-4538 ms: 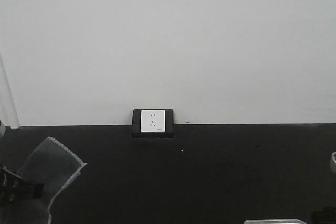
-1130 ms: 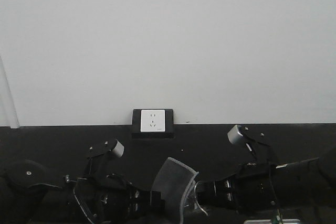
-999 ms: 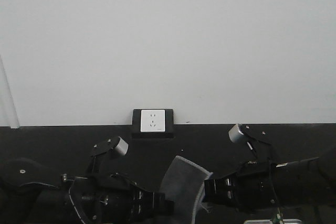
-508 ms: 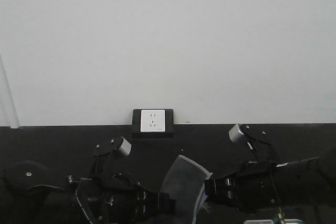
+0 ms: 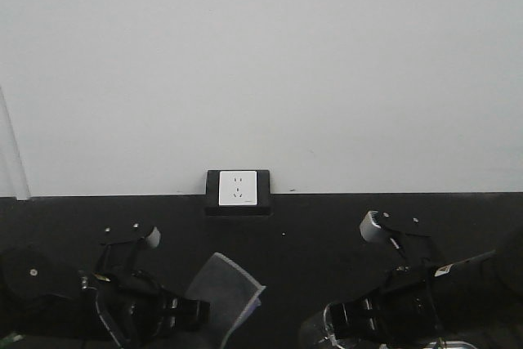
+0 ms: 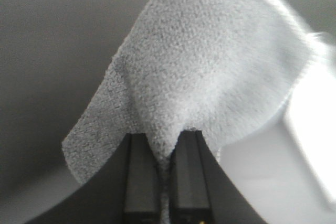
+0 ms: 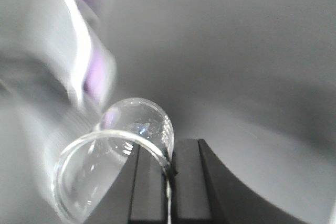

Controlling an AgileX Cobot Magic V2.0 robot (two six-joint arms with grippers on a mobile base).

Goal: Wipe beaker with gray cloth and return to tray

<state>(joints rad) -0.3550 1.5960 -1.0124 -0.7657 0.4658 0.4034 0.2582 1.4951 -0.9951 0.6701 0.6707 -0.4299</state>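
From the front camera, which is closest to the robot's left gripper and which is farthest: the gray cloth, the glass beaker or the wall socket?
1. The gray cloth: pinched in the left gripper itself, standing up on the left.
2. The beaker: off to the right, held in the right gripper.
3. The wall socket: farthest, back at the foot of the wall, centre.

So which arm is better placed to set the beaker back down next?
Right. The right fingers clamp the beaker by its rim, while the left fingers pinch only the gray cloth, held apart from the glass.
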